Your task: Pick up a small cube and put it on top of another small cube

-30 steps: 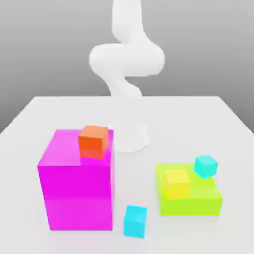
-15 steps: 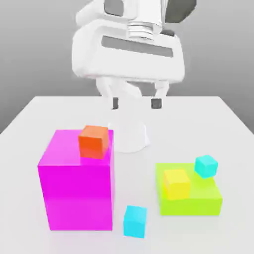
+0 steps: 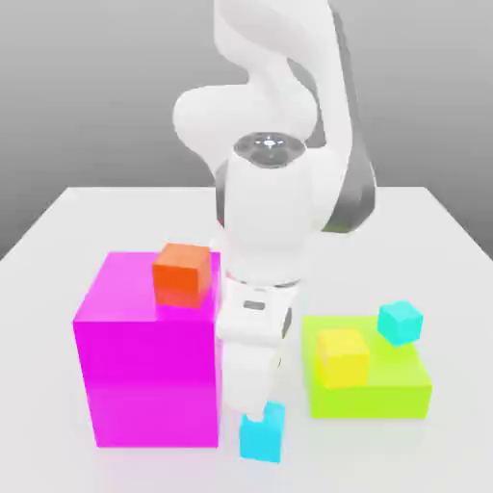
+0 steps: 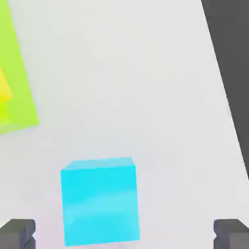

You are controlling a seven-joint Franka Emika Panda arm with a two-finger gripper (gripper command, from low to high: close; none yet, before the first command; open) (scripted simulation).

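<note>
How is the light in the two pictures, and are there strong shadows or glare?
Exterior view: soft, even light; the white arm looks nearly washed out, and the magenta block throws only a faint shadow on the table. Hand view: the sky-blue cube has a pale sheen on its face and no hard shadow.

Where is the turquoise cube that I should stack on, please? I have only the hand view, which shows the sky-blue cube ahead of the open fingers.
Observer: The turquoise cube sits on the lime-green block, at its far corner toward the exterior view's right.
Operator: Is anything else on that block?
Observer: Yes, a yellow cube sits on it too, apart from the turquoise one.
Operator: Thank you. Does anything tall stand near my cube?
Observer: A tall magenta block stands beside the sky-blue cube, on the exterior view's left, with an orange cube on top.
</note>
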